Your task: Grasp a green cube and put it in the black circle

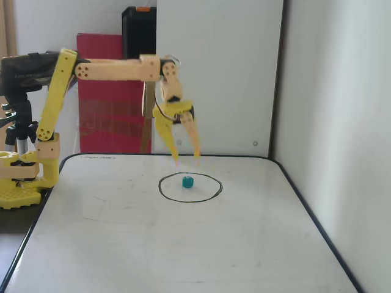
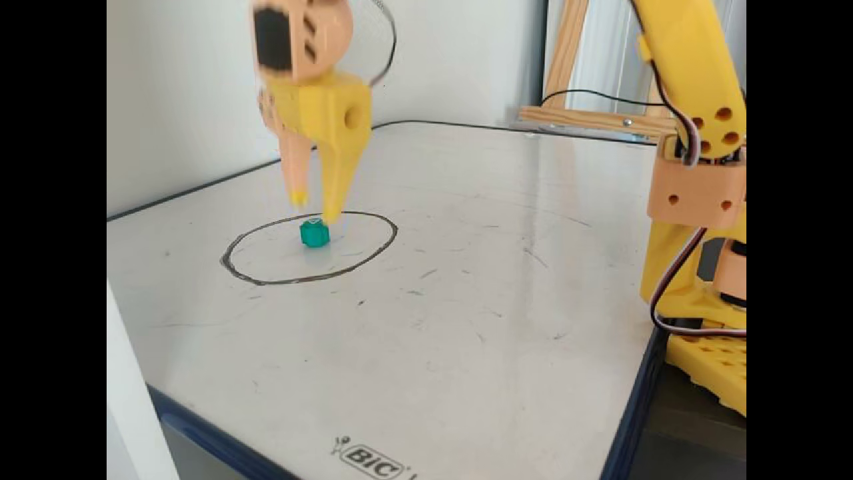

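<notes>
The green cube point(image 1: 187, 181) point(image 2: 314, 233) rests on the whiteboard inside the black circle point(image 1: 210, 195) point(image 2: 266, 281), a hand-drawn ring, in both fixed views. The yellow and peach gripper point(image 1: 187, 160) point(image 2: 314, 207) hangs open just above the cube, blurred by motion, its fingers apart and holding nothing. The yellow fingertip point(image 2: 331, 215) is above the cube and to its side toward the arm's base.
The arm's yellow base point(image 1: 18, 177) point(image 2: 700, 267) stands at one edge of the whiteboard point(image 1: 153, 244) point(image 2: 466, 300). A red box point(image 1: 110, 91) and a black case point(image 1: 139, 36) stand behind the board; white walls border it at the back and on one side.
</notes>
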Action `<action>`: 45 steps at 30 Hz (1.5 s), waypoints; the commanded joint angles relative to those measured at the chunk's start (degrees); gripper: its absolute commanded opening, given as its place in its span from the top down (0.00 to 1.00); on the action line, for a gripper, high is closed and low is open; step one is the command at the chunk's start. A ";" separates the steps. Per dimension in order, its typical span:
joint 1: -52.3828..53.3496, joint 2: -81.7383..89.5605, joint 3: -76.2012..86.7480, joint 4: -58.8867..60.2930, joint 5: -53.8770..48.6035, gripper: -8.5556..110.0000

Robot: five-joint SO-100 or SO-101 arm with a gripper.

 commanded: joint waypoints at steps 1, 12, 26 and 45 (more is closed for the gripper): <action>-3.34 15.56 -1.58 5.01 0.88 0.84; 2.55 70.40 48.87 -12.13 -9.23 0.93; 12.74 111.62 96.50 -23.38 -20.48 0.93; 10.11 113.38 108.81 -24.43 -19.69 0.93</action>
